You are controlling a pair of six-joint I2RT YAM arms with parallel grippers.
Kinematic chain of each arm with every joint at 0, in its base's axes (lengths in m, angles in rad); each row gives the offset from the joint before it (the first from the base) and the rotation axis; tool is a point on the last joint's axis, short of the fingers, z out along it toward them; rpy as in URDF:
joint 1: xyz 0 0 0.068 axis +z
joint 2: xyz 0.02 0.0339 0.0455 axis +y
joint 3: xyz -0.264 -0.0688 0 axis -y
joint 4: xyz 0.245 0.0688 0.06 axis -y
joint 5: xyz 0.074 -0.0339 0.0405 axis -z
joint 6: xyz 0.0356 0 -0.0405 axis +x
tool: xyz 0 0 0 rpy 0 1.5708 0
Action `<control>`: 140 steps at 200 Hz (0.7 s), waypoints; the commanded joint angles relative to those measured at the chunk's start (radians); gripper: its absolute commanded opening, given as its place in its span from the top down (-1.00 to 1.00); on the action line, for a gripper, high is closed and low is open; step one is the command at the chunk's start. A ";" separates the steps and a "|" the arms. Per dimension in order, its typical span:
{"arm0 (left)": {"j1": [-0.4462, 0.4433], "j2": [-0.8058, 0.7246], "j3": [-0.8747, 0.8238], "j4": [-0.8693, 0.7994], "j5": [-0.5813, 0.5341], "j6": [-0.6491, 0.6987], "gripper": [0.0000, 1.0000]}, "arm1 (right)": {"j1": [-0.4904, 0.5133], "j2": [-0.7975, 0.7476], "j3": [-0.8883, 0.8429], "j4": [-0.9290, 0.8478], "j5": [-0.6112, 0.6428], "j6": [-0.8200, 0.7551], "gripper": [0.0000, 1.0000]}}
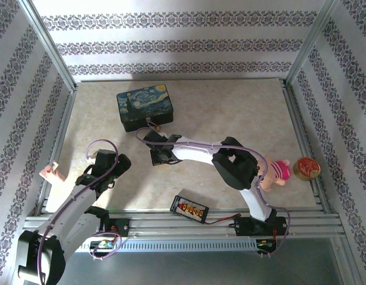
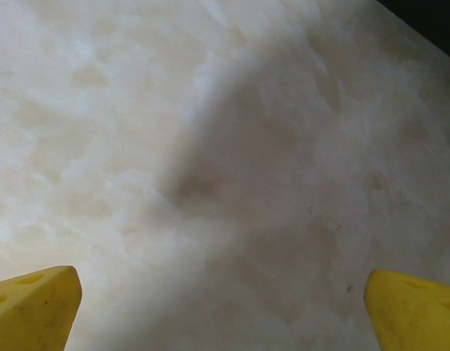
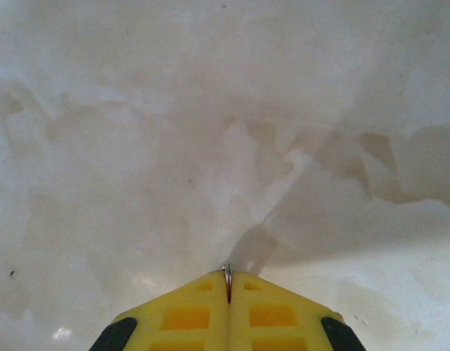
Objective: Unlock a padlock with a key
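Note:
The tiny brass padlock (image 1: 158,127) lies on the table just in front of the dark blue swirly-painting box (image 1: 145,107). My right gripper (image 1: 161,155) hovers a little nearer than the padlock, pointing down at the table. In the right wrist view its yellow jaws (image 3: 227,281) are pressed together on a thin sliver of pale metal, the key (image 3: 226,273), seen edge-on and poking out at the tips. My left gripper (image 1: 103,167) sits at the near left. Its yellow fingertips (image 2: 35,307) stand wide apart over bare tabletop, nothing between them.
A black strip with orange plugs (image 1: 189,208) lies near the front edge. A pink plush toy (image 1: 277,173) and a round gold-red tin (image 1: 306,168) sit at the right. A pale pink object (image 1: 51,173) rests at the left rail. Patterned walls enclose the table.

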 commanded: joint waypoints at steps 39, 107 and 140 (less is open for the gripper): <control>0.009 0.062 0.006 0.210 0.236 0.116 -0.73 | -0.049 -0.149 -0.112 0.086 -0.084 0.099 1.00; -0.026 0.093 -0.047 0.473 0.455 0.191 -0.49 | -0.085 -0.280 -0.230 0.145 -0.141 0.129 1.00; -0.035 0.070 -0.058 0.563 0.518 0.208 -0.48 | -0.087 -0.377 -0.264 0.163 -0.166 0.074 1.00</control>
